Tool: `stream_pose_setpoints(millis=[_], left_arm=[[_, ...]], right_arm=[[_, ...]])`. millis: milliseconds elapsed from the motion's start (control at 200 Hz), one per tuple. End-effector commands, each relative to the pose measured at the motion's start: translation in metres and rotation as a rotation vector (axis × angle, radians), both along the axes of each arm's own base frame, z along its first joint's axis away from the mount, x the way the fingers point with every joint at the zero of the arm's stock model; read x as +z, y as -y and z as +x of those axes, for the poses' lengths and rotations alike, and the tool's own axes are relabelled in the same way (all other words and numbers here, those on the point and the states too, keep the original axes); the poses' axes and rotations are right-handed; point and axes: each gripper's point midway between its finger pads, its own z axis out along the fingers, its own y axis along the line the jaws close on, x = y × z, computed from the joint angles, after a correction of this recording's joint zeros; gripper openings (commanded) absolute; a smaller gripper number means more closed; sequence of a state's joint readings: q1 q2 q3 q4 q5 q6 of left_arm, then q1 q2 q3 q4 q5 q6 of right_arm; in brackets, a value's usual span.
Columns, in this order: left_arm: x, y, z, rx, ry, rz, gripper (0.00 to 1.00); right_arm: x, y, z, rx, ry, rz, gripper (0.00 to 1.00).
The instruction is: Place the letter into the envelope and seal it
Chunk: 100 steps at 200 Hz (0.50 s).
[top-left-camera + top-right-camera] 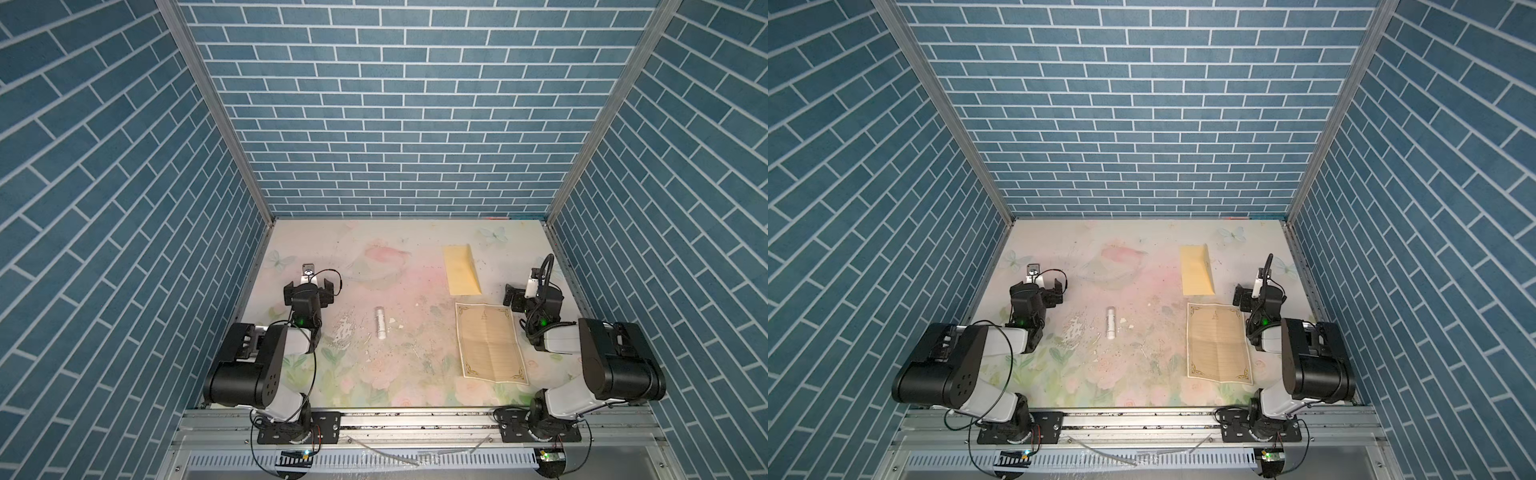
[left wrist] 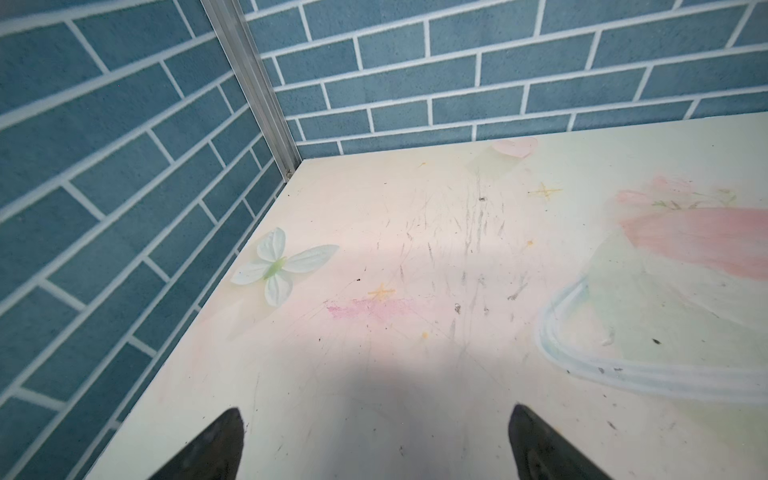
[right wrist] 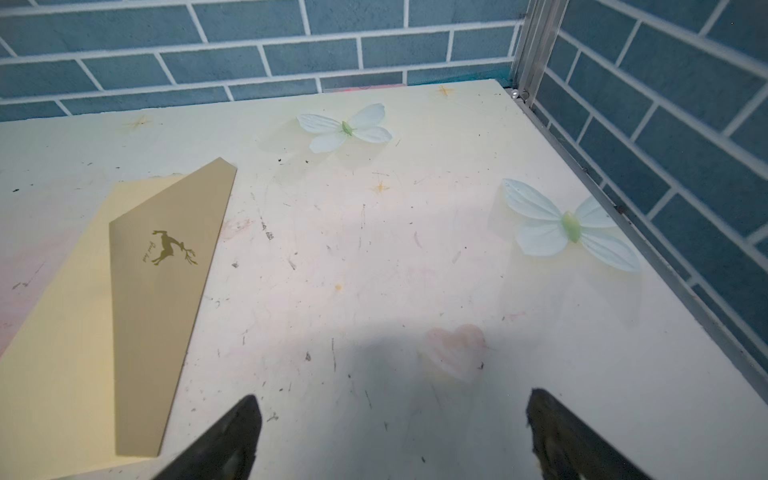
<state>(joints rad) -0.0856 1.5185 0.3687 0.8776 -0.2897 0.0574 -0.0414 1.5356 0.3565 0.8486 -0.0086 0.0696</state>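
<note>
Left tool (image 2: pixel 374 409), right tool (image 3: pixel 392 395): agape, empty

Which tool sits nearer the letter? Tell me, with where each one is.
Right. The right tool hovers open just beside the letter's far right corner, near the envelope. The left tool is across the table, beyond the white tube.
</note>
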Motion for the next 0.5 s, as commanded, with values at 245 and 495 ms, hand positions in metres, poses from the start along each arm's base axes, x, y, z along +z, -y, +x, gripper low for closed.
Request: stream_pose_setpoints(millis=[245,495], left_arm=[[0.0013,0.0029,0.0015,-0.014,-0.001,0.002,1.0],[0.0013,0.0029,0.0017,-0.014,-0.001,0.002,1.0]], right_arm=[[0.0146,0.0021,0.0123,0.009,0.042,-0.026,0.99],[0.0143,0.0023,0.0126,0.007,0.04,-0.024,0.99]])
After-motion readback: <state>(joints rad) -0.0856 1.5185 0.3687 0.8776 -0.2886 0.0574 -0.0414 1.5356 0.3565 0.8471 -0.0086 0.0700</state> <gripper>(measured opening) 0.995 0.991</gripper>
